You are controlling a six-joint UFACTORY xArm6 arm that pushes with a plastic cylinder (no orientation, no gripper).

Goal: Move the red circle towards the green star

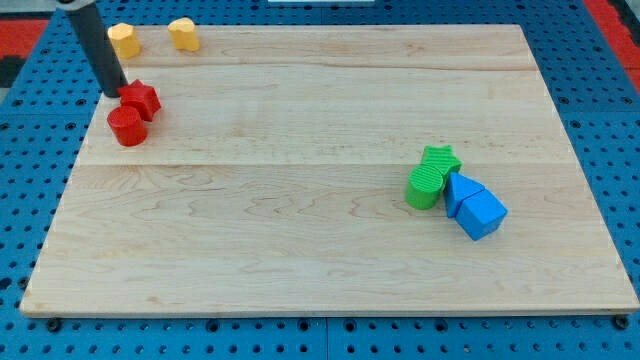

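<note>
Wooden board [320,230] on blue pegboard. Red circle [127,126]: short glossy cylinder, near the view's upper left, touching red star-like block [142,99], far from green star [440,158]. My tip [113,93] just left of that red block; contact not discernible.

Pale, smooth-grained wooden board [300,230] (matt), ribbed green cylinder [424,188], matt dark rod [98,50]

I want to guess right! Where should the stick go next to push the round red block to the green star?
Probably a short slide to the view's left and down, round the red star, to get behind the red circle. My tip sits at the red star's upper left, so pushing now would shove that one. The green star lies far to the view's right, slightly lower.
</note>
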